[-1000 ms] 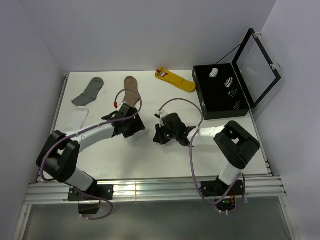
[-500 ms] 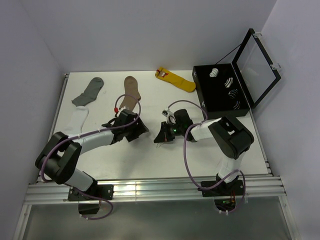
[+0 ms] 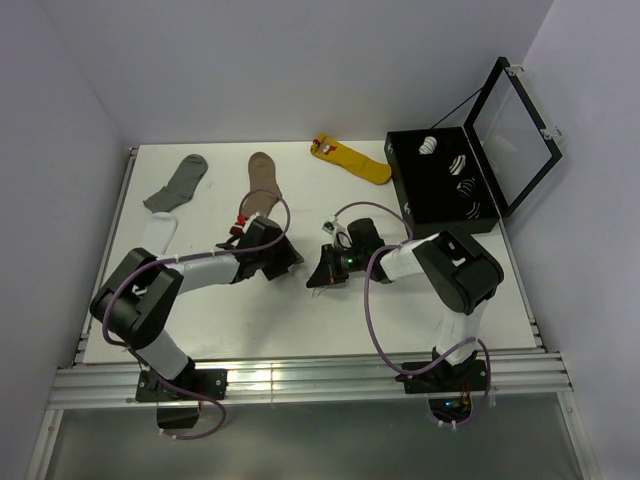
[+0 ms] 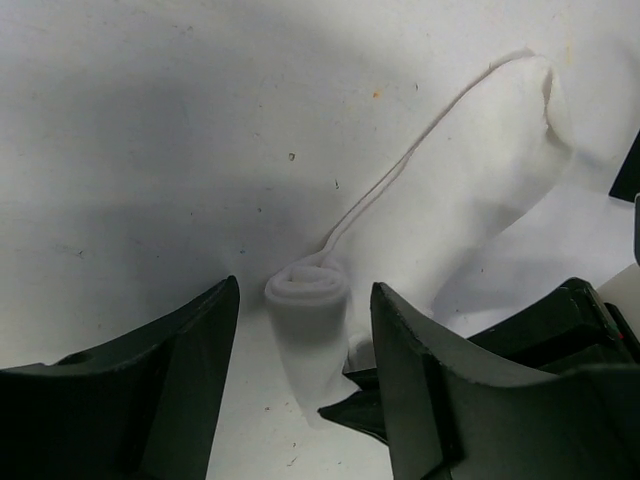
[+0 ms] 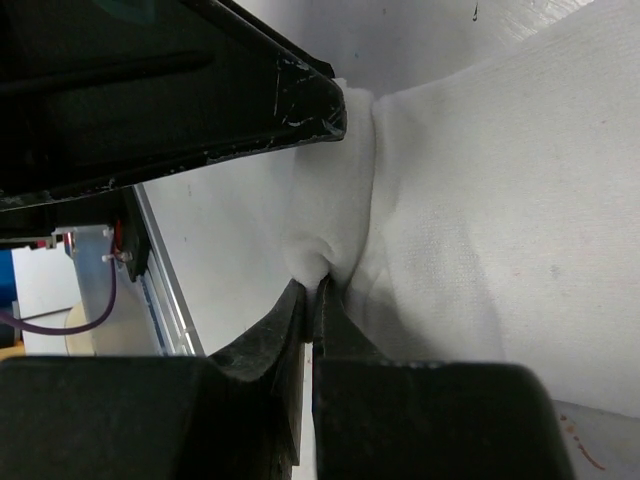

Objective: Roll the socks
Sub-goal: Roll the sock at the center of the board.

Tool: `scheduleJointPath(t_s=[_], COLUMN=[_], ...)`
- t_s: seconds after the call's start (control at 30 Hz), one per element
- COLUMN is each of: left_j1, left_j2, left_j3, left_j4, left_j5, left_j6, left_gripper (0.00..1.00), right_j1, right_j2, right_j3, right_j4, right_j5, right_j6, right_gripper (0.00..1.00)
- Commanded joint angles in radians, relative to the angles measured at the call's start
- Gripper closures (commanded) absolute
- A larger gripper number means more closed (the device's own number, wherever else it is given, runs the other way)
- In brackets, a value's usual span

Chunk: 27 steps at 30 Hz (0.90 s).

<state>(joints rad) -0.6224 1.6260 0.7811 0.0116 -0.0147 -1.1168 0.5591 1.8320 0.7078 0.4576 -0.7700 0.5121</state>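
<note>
Around the middle of the white table (image 3: 300, 320), both arms are bunched up over one short white fabric sock (image 4: 470, 180), so that's where the action is. Looks to me like the roll has only just got going. One end of the sock is curled into a small tight coil (image 4: 308, 290) sitting on the table, and the rest trails off limp and flat, with a thin raised seam running along its edge.

The left gripper (image 4: 305, 300) has its dark wedge-shaped fingers spread either side of that coil, not touching it as far as I can tell. The right gripper (image 5: 312, 292) is pressed together on a little pucker of the same sock, and the fine knit bunches into soft folds around the pinch.

Next move, my guess: the left fingers close on the coil and turn it along the sock while the right one lets go of the cloth. It's floppy stuff, so the coil could spring open if it's let go too soon.

A second flat white sock (image 3: 158, 233) lies at the left, well apart, its near end hidden by the left arm.
</note>
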Motion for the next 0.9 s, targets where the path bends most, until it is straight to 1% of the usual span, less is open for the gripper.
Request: scheduleJointPath(t_s=[0.0,0.03,0.17,0.27,0.3,0.37,0.4,0.43,0.47,0.5,0.53,0.57,0.6,0.63,0.67,0.7,0.73,0.8,0.87], left_j1=[-0.011,-0.013,-0.029,-0.037,-0.039,-0.042,-0.042,-0.042,-0.042,-0.042,-0.042,-0.042,-0.042,-0.042,-0.042,-0.042,-0.042,-0.04,-0.04], left_j2=[0.024,0.029,0.038,0.052,0.063,0.071,0.078,0.078,0.081,0.084,0.087,0.09,0.097,0.101,0.107,0.124,0.132,0.153,0.163], left_j3=[0.029,0.029,0.017,0.014,0.015,0.023,0.024,0.029,0.043,0.052,0.061,0.084,0.095,0.108,0.137,0.154,0.173,0.214,0.24], left_j4=[-0.05,-0.058,-0.073,-0.085,-0.091,-0.104,-0.105,-0.116,-0.122,-0.131,-0.159,-0.171,-0.186,-0.202,-0.237,-0.257,-0.275,-0.317,-0.335], left_j5=[-0.001,-0.004,-0.01,-0.013,-0.013,-0.016,-0.018,-0.022,-0.025,-0.037,-0.042,-0.047,-0.05,-0.056,-0.056,-0.057,-0.057,-0.054,-0.051], left_j6=[-0.005,-0.008,-0.015,-0.02,-0.017,-0.015,-0.011,-0.006,-0.005,0.008,0.014,0.023,0.041,0.051,0.061,0.084,0.097,0.13,0.161], left_gripper=[0.39,0.43,0.5,0.57,0.62,0.69,0.76,0.79,0.84,0.93,0.98,1.0,1.0,1.0,1.0,1.0,1.0,1.0,1.0], right_j1=[-0.011,-0.013,-0.019,-0.021,-0.021,-0.021,-0.021,-0.021,-0.021,-0.021,-0.019,-0.019,-0.018,-0.013,-0.007,-0.001,0.016,0.039,0.094], right_j2=[0.013,0.013,0.016,0.021,0.021,0.02,0.018,0.015,-0.002,-0.014,-0.031,-0.068,-0.089,-0.112,-0.16,-0.184,-0.209,-0.278,-0.331], right_j3=[0.03,0.03,0.039,0.05,0.051,0.058,0.059,0.061,0.064,0.058,0.053,0.042,0.042,0.039,0.035,0.033,0.035,0.032,0.032], right_j4=[0.001,0.0,-0.008,-0.014,-0.016,-0.025,-0.03,-0.051,-0.06,-0.066,-0.074,-0.082,-0.095,-0.13,-0.149,-0.167,-0.201,-0.233,-0.281], right_j5=[0.0,0.001,0.008,0.009,0.011,0.014,0.021,0.027,0.035,0.053,0.063,0.073,0.089,0.133,0.159,0.182,0.242,0.319,0.469], right_j6=[0.003,0.005,0.009,0.012,0.014,0.014,0.008,-0.001,-0.01,-0.024,-0.03,-0.038,-0.065,-0.084,-0.104,-0.145,-0.167,-0.23,-0.305], right_gripper=[1.0,1.0,1.0,1.0,1.0,1.0,1.0,1.0,0.97,0.94,0.86,0.81,0.77,0.68,0.62,0.59,0.52,0.46,0.41])
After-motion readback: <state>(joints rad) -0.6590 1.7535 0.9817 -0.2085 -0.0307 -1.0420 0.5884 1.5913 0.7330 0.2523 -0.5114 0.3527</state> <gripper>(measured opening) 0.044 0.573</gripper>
